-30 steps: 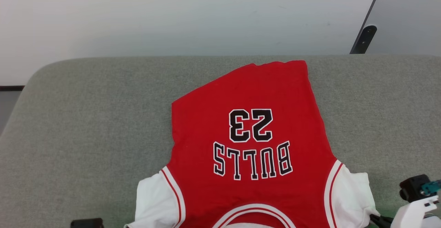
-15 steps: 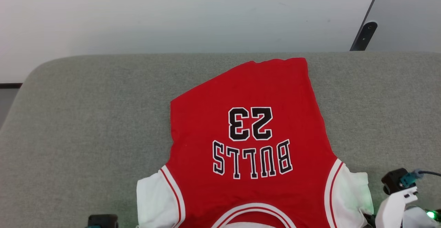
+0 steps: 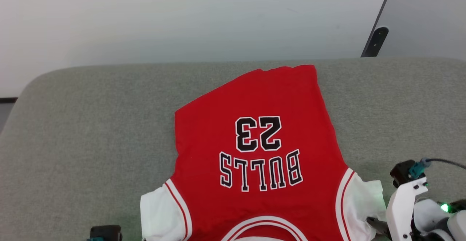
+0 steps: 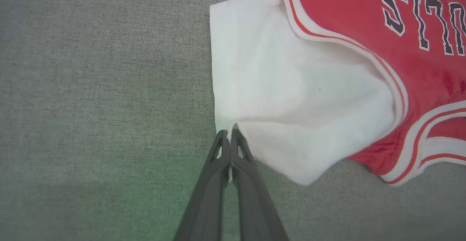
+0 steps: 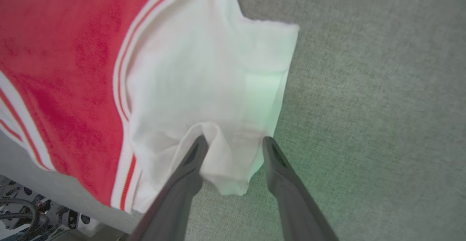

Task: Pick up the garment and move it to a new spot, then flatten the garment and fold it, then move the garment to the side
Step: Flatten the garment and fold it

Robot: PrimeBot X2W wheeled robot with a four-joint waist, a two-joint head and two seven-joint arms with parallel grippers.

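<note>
The garment lay spread flat on the grey fabric cushion, print up. Seen from the head, the "BULLS 23" lettering read upside down, with the neckline at the near edge and the hem far. The hem was slanted, its left corner nearer than the right.

The left claw was pressed closed at the near corner of the left-side sleeve. A thin sliver of white showed between its fingers, so we logged it as pinching the sleeve hem.

The right claw was spread open and straddled a raised fold of the right-side sleeve, with a finger on each side of the fold and not clamped. A green glow fell on the sleeve and cushion there.

A pale wall stood behind the cushion, with a dark bar at upper right.
</note>
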